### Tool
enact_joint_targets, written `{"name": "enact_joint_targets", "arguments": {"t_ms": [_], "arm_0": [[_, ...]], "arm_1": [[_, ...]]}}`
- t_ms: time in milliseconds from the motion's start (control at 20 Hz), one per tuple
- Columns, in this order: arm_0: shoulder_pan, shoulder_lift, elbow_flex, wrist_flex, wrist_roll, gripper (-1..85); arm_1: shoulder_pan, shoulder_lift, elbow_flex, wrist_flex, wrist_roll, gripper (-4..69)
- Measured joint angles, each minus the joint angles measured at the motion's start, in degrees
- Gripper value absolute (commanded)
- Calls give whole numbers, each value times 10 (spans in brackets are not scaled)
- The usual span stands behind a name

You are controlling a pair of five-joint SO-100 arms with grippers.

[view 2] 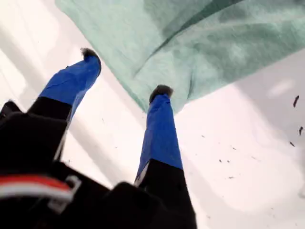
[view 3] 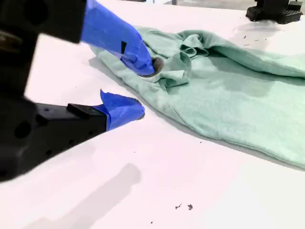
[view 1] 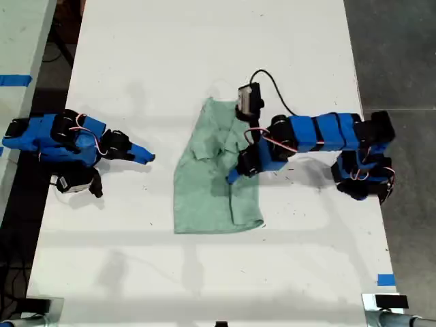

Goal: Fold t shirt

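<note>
T shirt point(view 1: 214, 174) crumpled mid-table; one pincer point(view 1: 234, 176) over it, other pincer point(view 1: 146, 156) apart

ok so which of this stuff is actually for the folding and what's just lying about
For the job:
t shirt
my first gripper, open, at the shirt
my second gripper, open, on the white table beside the shirt

Lying about:
blue tape mark
dark specks
</note>
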Motion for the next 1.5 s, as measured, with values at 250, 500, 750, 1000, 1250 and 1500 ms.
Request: {"name": "enact_joint_targets", "arguments": {"t_ms": [250, 500, 750, 1000, 1250, 1500], "arm_0": [[0, 0, 0, 0, 0, 109], [0, 0, 0, 0, 0, 110], [0, 0, 0, 0, 0, 111], [0, 0, 0, 0, 0, 111], [0, 0, 0, 0, 0, 111], [0, 0, 0, 0, 0, 111]], "arm_1": [[8, 335, 409, -94, 86, 42], [18, 714, 867, -195, 129, -9], [89, 1047, 1091, -163, 58, -5], [99, 1076, 1107, -161, 20, 22], [98, 1085, 1115, -163, 28, 22], [89, 1085, 1116, -163, 32, 22]]}}
